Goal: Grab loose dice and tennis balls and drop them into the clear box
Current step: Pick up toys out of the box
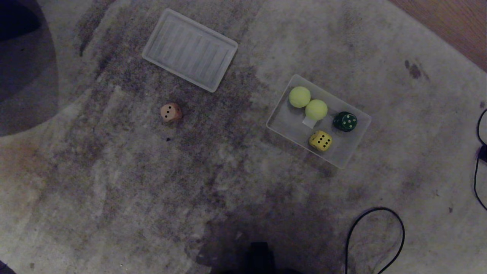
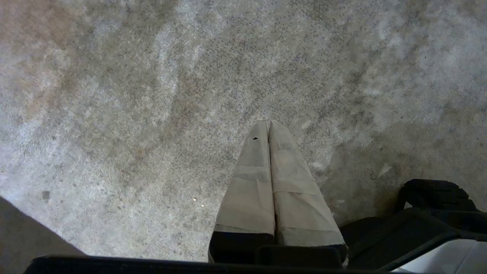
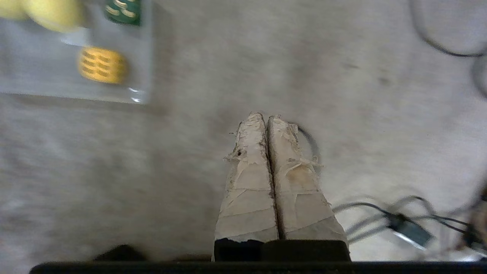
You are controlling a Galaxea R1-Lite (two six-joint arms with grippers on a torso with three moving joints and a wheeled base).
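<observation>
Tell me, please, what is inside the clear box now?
Inside the clear box are two tennis balls, a dark green die and a yellow die. The balls partly cover a pale patch.
</observation>
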